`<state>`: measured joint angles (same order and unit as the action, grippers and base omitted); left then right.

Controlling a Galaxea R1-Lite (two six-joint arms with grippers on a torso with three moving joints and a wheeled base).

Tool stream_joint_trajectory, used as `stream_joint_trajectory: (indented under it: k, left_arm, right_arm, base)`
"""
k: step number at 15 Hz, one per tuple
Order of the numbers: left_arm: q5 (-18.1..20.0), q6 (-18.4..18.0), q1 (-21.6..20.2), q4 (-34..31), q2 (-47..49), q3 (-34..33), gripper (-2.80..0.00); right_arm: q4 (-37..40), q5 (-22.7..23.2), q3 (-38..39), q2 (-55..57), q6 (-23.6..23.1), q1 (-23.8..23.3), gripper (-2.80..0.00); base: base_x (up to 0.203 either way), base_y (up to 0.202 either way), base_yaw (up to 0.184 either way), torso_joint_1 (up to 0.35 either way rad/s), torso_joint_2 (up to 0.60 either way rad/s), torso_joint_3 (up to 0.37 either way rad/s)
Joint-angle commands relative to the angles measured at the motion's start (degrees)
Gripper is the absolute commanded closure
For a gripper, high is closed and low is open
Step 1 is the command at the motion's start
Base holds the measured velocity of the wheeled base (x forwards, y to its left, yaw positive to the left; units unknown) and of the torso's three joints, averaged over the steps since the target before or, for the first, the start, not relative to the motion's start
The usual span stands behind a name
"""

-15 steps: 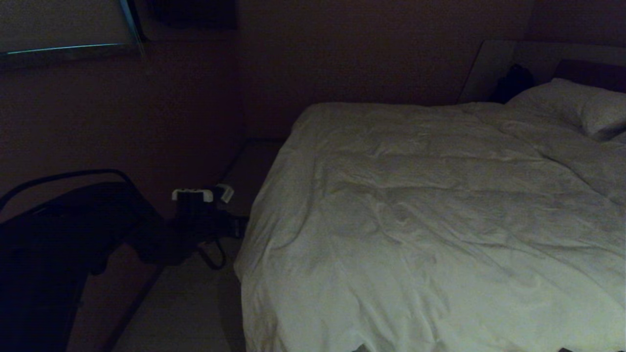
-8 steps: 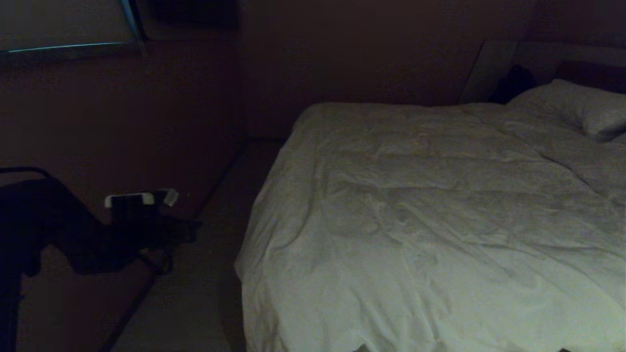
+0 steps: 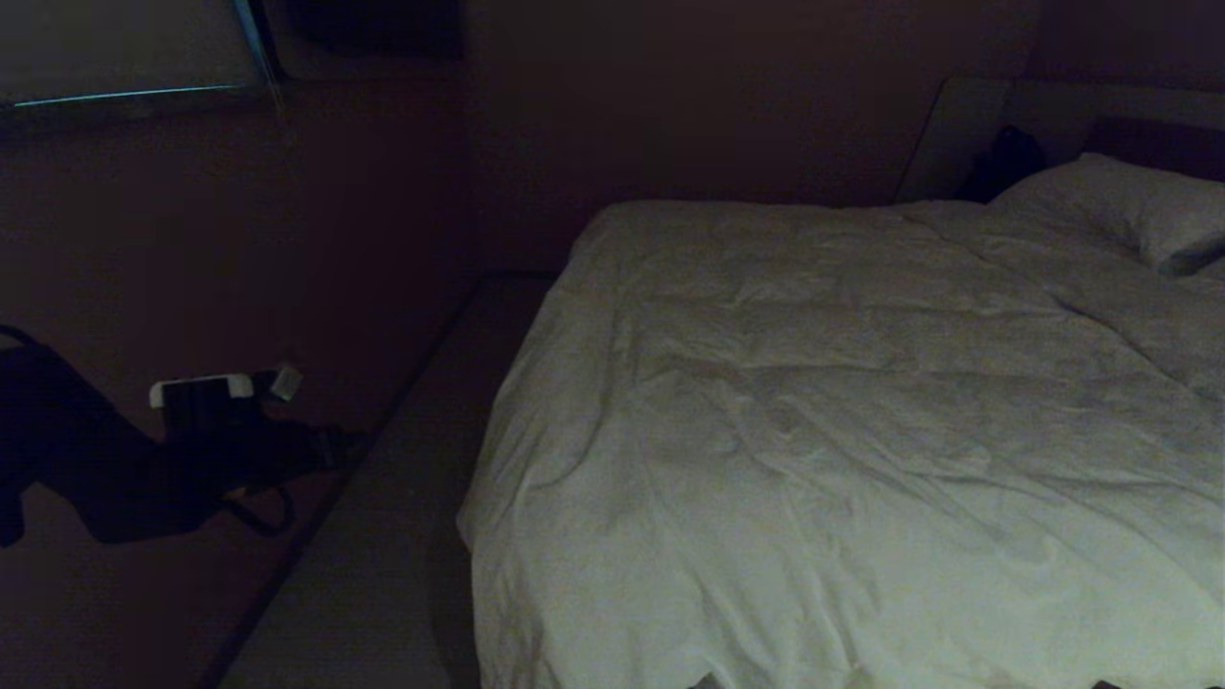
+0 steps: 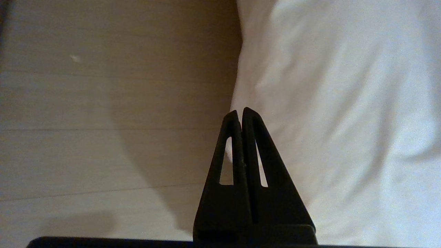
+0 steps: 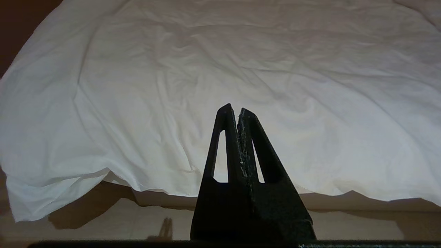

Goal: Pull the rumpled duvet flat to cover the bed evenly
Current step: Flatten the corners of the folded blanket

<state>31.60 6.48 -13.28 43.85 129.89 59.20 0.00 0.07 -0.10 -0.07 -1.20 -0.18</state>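
Left tool (image 4: 239, 113): tips pressed together, nothing between them; hangs over the floor (image 4: 103, 103) just off the duvet's left side drape, apart from the cloth. In the head view it sits far left of the bed, out over dark floor.
Right tool (image 5: 233, 111): tips together, empty; low at the foot of the bed, pointing at the duvet's near hem, not touching it. Not seen in the head view.
Duvet (image 3: 842, 431): spread over the bed (image 5: 241, 201) from the foot up to the pillow (image 3: 1120, 206) at the far right. Left edge hangs down the side; near edge hangs over the foot.
Surface: soft creases and shallow ridges across the middle, no big folds or bunched heaps visible.
Near hem: wavy, dips lower at the left corner than along the middle, as the right wrist view shows.
Right side of bed: outside all views, coverage there cannot be told.
Progress, my reading: bulk of the spreading looks done; bed largely covered.
Left to do, my reading: perhaps level the near hem and ease out the middle wrinkles; otherwise close to finished.
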Motion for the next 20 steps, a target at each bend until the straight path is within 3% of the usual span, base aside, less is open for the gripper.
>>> stream_joint_trajectory:
  k: [1, 3, 5, 8, 10, 12, 15, 17, 18, 20]
  left_arm:
    - [0.78, 0.86, 0.92, -0.70, -0.76, 1.19, 0.00]
    - [1.54, 1.02, 0.96, -3.46, -1.06, 2.50, 0.00]
    - [6.10, 1.07, 0.56, -5.80, -1.63, 2.89, 0.00]
    - [7.11, 1.37, 0.59, -5.94, -3.94, 1.86, 0.00]
    - [10.48, 1.60, 0.69, -5.70, -6.09, -0.79, 0.00]
    - [10.55, 1.11, 0.95, -5.44, -6.40, -2.50, 0.00]
    - [10.66, -11.42, 1.54, -5.28, -7.83, -8.81, 0.00]
    - [12.87, -14.66, 1.67, -5.35, -8.78, -11.39, 0.00]
    - [12.87, -14.37, 1.64, -5.44, -8.78, -11.18, 0.00]
    - [12.56, -9.80, 1.67, -6.03, -9.10, -9.16, 0.00]
  right_arm:
    - [0.00, 0.01, 0.01, 0.07, -0.04, 0.01, 0.00]
    - [0.00, 0.01, 0.01, 0.07, -0.04, 0.01, 0.00]
    - [0.00, 0.01, 0.01, 0.07, -0.04, 0.01, 0.00]
    - [0.00, 0.01, 0.01, 0.07, 0.05, 0.01, 0.00]
    - [0.00, 0.01, 0.01, 0.07, -0.04, 0.01, 0.00]
    - [0.00, 0.01, 0.01, 0.07, -0.04, 0.01, 0.00]
    - [0.00, 0.01, 0.01, 0.07, -0.04, 0.01, 0.00]
    - [0.00, 0.01, 0.01, 0.07, -0.04, 0.01, 0.00]
    - [0.00, 0.01, 0.01, 0.07, -0.04, 0.01, 0.00]
    - [0.00, 0.01, 0.01, 0.07, -0.04, 0.01, 0.00]
  base:
    - [0.000, 0.000, 0.000, 0.000, 0.00, 0.000]
    - [0.000, 0.000, 0.000, 0.000, 0.00, 0.000]
    - [0.000, 0.000, 0.000, 0.000, 0.00, 0.000]
    - [0.000, 0.000, 0.000, 0.000, 0.00, 0.000]
    - [0.000, 0.000, 0.000, 0.000, 0.00, 0.000]
    - [0.000, 0.000, 0.000, 0.000, 0.00, 0.000]
    - [0.000, 0.000, 0.000, 0.000, 0.00, 0.000]
    - [0.000, 0.000, 0.000, 0.000, 0.00, 0.000]
    - [0.000, 0.000, 0.000, 0.000, 0.00, 0.000]
    - [0.000, 0.000, 0.000, 0.000, 0.00, 0.000]
